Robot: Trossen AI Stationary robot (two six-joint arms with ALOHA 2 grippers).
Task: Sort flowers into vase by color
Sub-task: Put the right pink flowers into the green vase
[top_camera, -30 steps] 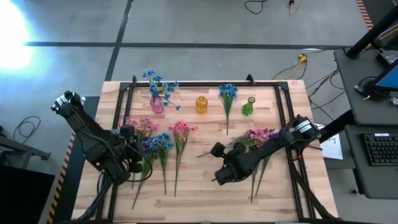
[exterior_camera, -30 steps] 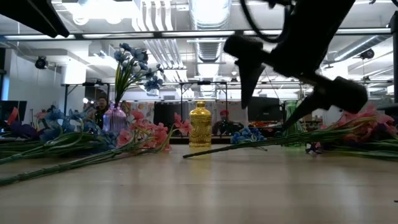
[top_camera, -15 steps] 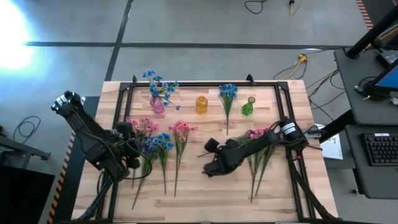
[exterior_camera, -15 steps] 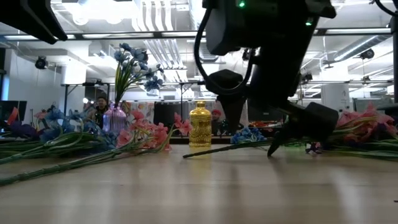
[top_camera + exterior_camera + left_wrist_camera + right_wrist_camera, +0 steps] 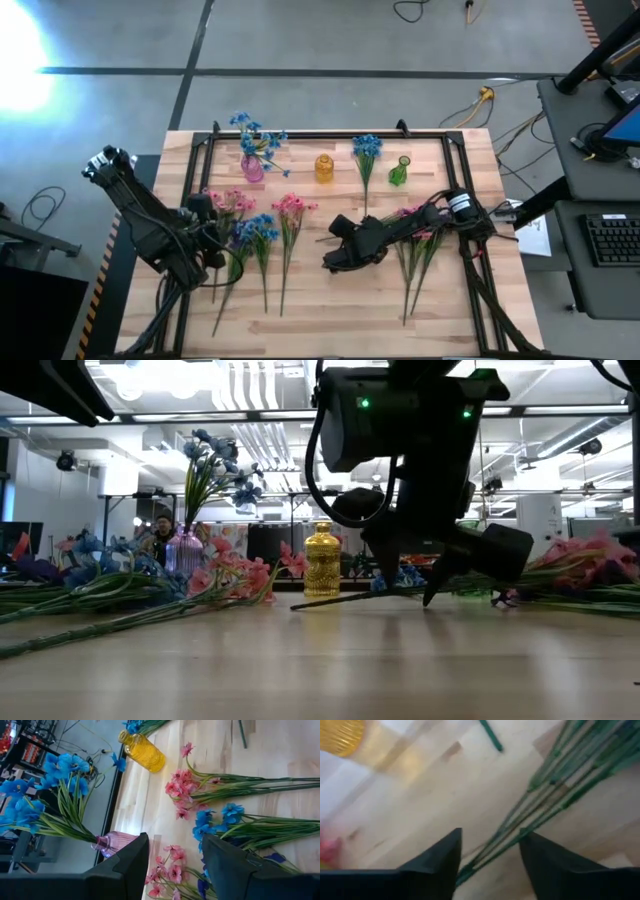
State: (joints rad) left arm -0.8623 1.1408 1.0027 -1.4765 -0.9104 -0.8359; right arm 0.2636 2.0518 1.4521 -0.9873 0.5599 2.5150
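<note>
My right gripper (image 5: 330, 262) is low over the table's middle. Its fingers stand apart on either side of a sprig's green stems (image 5: 520, 825); the stems run toward a pink and purple cluster (image 5: 415, 216) lying on the table. My left gripper (image 5: 172, 865) hangs open above pink flowers (image 5: 228, 203) and blue flowers (image 5: 258, 230) lying at the left. A pink vase (image 5: 252, 168) at the far edge holds blue flowers (image 5: 256, 136). A yellow vase (image 5: 324, 167) and a green vase (image 5: 399, 172) stand beside it. Another blue sprig (image 5: 366, 150) lies between those two. My right gripper comes slanting down from the table's right, its fingertips (image 5: 428, 598) at the tabletop. The stems' lower part (image 5: 485, 857) runs between the fingers and lies on the table. I cannot tell whether a finger touches it.
A third bunch, pink (image 5: 291, 208), lies left of the middle, its stems toward the near edge. A black frame (image 5: 300, 134) borders the tabletop. Bare wood lies near the front edge (image 5: 330, 310).
My right gripper has moved toward the table's far edge and down, tipping steeper, until its fingertips reached the table on either side of the stems. The gap between its fingers has narrowed. The stem's free end has shifted slightly.
</note>
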